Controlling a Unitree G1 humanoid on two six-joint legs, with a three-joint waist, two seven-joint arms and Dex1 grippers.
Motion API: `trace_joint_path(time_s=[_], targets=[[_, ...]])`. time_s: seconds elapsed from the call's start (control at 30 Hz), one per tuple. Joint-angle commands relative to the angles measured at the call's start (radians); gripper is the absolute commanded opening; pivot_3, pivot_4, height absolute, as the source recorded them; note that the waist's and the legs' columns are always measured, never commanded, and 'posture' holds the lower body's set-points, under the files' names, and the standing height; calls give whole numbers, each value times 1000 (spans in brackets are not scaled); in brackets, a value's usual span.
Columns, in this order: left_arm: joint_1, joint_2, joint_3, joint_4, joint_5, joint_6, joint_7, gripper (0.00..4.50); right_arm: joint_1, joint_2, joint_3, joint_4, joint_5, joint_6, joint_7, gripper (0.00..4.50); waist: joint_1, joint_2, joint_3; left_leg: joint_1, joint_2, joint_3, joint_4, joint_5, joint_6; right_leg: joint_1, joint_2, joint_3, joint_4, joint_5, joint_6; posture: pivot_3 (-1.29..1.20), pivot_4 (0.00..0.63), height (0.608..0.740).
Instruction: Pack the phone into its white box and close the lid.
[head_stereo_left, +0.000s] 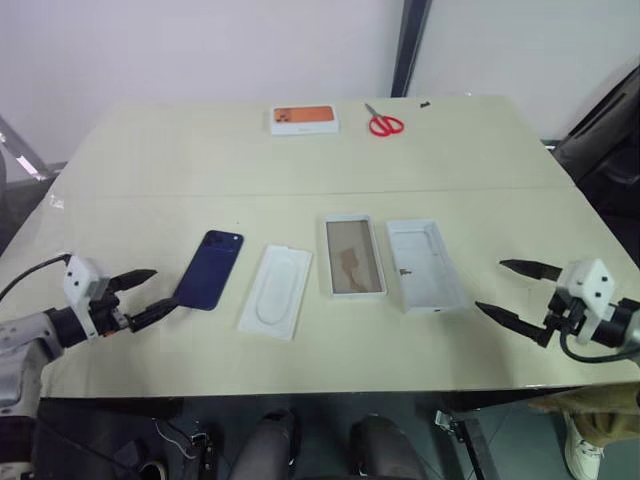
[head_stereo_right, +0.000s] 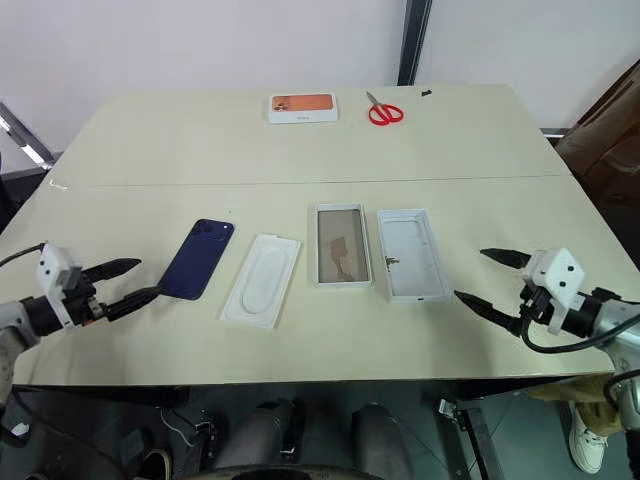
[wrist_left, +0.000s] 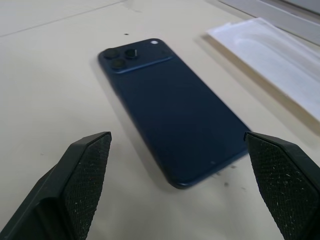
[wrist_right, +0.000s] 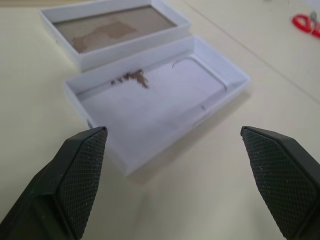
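At the near edge of the table (head_stereo_left: 150, 350), the left tool (head_stereo_left: 148, 293) sits at about eight o'clock with its two black fingers spread apart and nothing between them, pointing toward the phone (head_stereo_left: 211, 269); the right tool (head_stereo_left: 512, 291) sits at about four o'clock, likewise released and empty, pointing toward the lid (head_stereo_left: 427, 265).

Just beyond the left tool the phone lies flat, back up, its camera cluster at the far corner; its near end lies just off the lower fingertip, and contact cannot be told. To the phone's three o'clock lies a flat white insert (head_stereo_left: 276, 290) with an oval recess, close beside but apart from it; next along the same row stands the white box (head_stereo_left: 354, 255), open, its tan-brown inside showing; just beside that, at its three o'clock, the lid rests upside down, plain white inside facing up, with a few small dark specks on it.

Well beyond, toward twelve o'clock near the far edge, an orange-topped white box (head_stereo_left: 303, 119) lies flat; red-handled scissors (head_stereo_left: 383, 122) lie just to its three o'clock.
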Motion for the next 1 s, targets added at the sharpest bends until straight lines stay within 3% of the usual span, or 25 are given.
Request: trace_joint_path(time_s=[0.03,0.83,1.0], targets=[[-2,4,40,-53,-26,-11,8,4459,-15,-13,-21,1,7,-19,3,4478,1,0,0,0,0,0,0,0,0,0,0,0,0,0,0,0,150,734],[-128,-16,-58,-81,0,87,66,4459,-115,17,51,-9,-27,-8,-74,4478,0,0,0,0,0,0,0,0,0,0,0,0,0,0,0,0,150,734],[-137,-24,-110,-148,-7,176,86,4459,-168,18,118,-61,-37,26,-95,4478,-1,0,0,0,0,0,0,0,0,0,0,0,0,0,0,0,150,734]])
